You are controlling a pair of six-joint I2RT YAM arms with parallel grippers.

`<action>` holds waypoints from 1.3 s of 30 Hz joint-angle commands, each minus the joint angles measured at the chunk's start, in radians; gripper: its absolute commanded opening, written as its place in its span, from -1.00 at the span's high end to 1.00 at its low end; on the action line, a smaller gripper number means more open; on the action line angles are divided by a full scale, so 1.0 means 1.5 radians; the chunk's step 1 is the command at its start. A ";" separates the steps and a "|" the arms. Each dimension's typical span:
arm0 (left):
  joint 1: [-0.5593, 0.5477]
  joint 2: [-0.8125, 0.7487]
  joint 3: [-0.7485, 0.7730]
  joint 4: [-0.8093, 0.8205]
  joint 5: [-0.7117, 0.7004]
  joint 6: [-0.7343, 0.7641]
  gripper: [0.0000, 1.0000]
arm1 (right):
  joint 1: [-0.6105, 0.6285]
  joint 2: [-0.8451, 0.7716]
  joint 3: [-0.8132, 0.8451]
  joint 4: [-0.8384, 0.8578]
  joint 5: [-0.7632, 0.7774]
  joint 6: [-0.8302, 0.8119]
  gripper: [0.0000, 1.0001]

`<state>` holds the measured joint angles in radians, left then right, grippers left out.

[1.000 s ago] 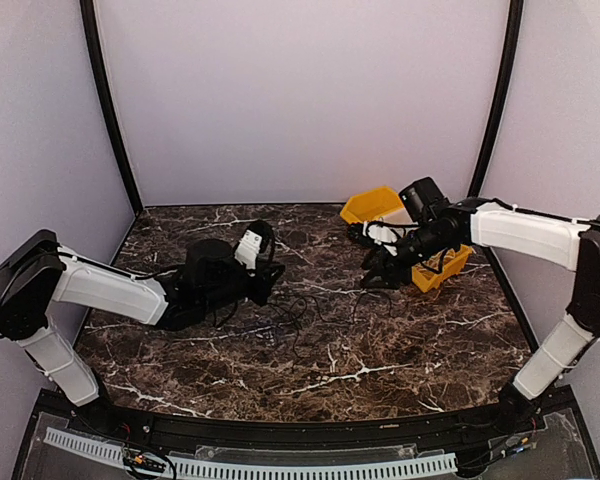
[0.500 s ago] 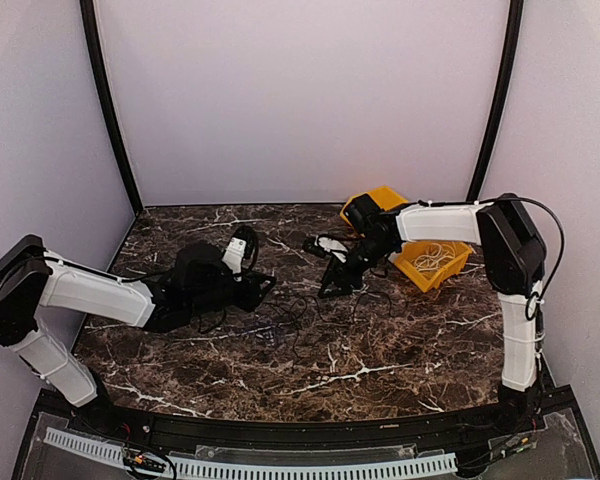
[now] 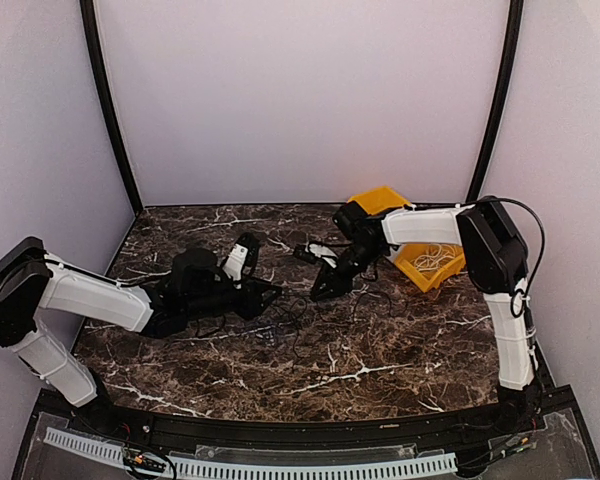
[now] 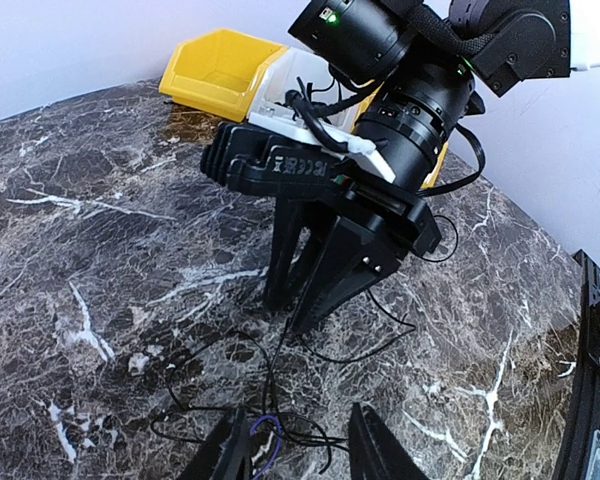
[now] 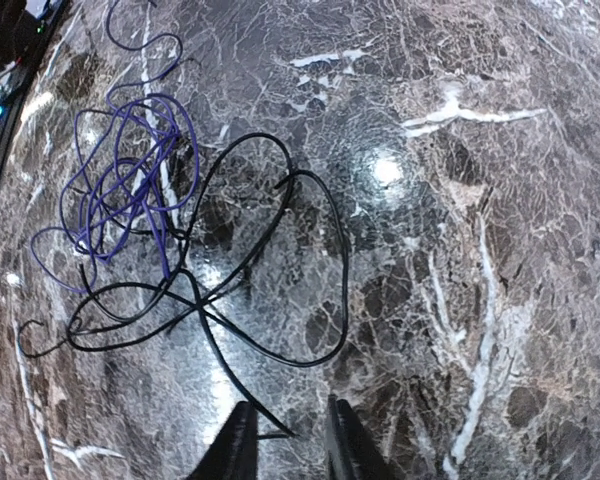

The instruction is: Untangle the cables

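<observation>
The left wrist camera has the left gripper (image 4: pixel 298 450) at its bottom edge, black fingertips partly apart and clamping nothing. A short loop of thin purple cable (image 4: pixel 264 441) lies between them on the dark marble tabletop (image 4: pixel 80 230), with strands of thin black cable (image 4: pixel 230 345) just ahead. Beyond those, the right gripper (image 4: pixel 288 315) points down at the table, its tips near the same strands, and a yellow plastic bin (image 4: pixel 215 70) stands behind it.

Only the right wrist camera lays the tangle out. Its fingers stand partly apart, with a black cable's loose end between the tips and not pinched. Black loops spread ahead, and the purple coil lies farther ahead to the left, overlapping them.

Only the overhead camera shows a second yellow bin (image 3: pixel 455 265) holding a pale cord (image 3: pixel 430 255), well apart from both fingertips.
</observation>
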<state>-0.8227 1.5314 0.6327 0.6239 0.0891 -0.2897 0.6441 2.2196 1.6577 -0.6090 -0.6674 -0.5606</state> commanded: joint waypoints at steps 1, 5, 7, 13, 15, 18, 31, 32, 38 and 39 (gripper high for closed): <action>0.001 -0.003 -0.009 0.046 0.009 0.023 0.26 | 0.011 0.014 0.017 -0.025 -0.042 -0.007 0.64; 0.001 0.022 -0.023 0.102 0.003 0.033 0.17 | 0.013 -0.008 0.025 -0.031 -0.059 -0.002 1.00; 0.001 0.042 -0.027 0.139 0.012 0.039 0.14 | 0.013 -0.036 0.030 -0.038 -0.063 0.004 1.00; -0.006 0.124 -0.008 0.287 0.031 0.057 0.11 | 0.016 -0.120 0.028 -0.051 -0.087 0.013 1.00; -0.009 0.158 0.013 0.323 0.031 0.054 0.11 | 0.019 -0.142 0.028 -0.064 -0.096 0.008 1.00; -0.011 0.218 0.043 0.356 0.023 0.053 0.22 | 0.022 -0.181 0.026 -0.085 -0.112 0.001 1.00; -0.010 0.342 0.080 0.407 0.034 0.017 0.73 | 0.000 -0.261 0.184 -0.197 -0.154 -0.047 1.00; -0.011 0.341 0.071 0.408 0.031 0.016 0.73 | -0.006 -0.261 0.208 -0.208 -0.159 -0.050 1.00; -0.010 0.348 0.057 0.390 0.011 0.011 0.74 | -0.049 -0.266 0.344 -0.226 -0.188 -0.049 1.00; -0.010 0.349 0.055 0.388 0.010 0.010 0.74 | -0.058 -0.268 0.357 -0.220 -0.194 -0.042 1.00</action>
<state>-0.8352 2.0514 0.7338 1.1992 0.1223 -0.2623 0.6052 1.8706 2.1006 -0.9344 -0.8955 -0.6300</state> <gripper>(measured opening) 0.132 0.008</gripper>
